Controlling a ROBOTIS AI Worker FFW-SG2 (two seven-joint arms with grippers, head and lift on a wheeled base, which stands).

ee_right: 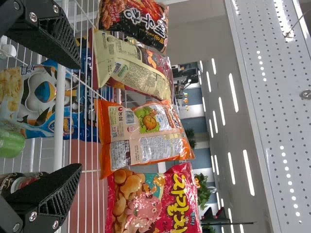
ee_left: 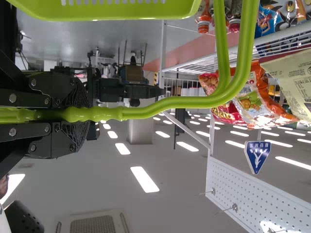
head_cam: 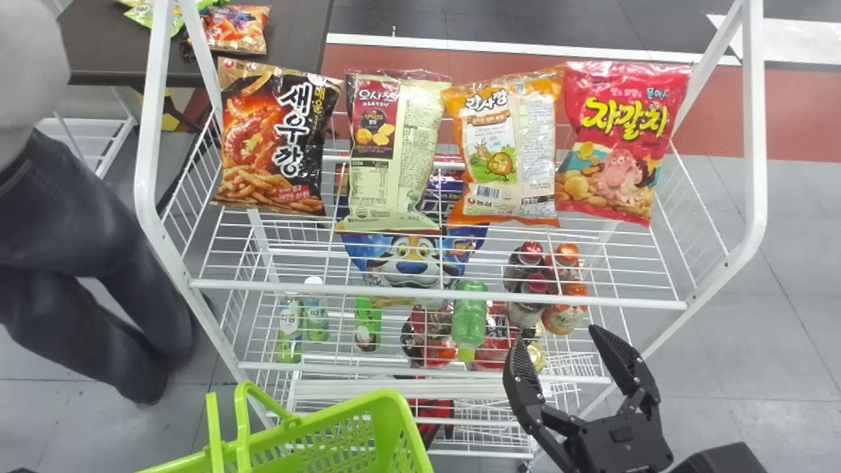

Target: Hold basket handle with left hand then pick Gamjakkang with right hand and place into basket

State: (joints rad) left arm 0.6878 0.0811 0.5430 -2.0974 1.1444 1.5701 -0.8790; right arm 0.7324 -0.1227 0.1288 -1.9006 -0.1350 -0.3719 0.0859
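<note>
In the head view my right gripper stands open in front of the rack, lower than the top shelf and apart from the bags. The Gamjakkang, an orange bag, stands on that shelf between a cream bag and a red-pink one. From the right wrist view, the orange bag lies beyond my right gripper, with nothing between its fingers. A light green basket is at the head view's lower left. My left gripper is shut on the green basket handle in the left wrist view.
The white wire rack's front rail crosses before the bags. A black bag, the cream bag and the red-pink bag share the shelf. Bottles stand lower down. A dark table is behind left.
</note>
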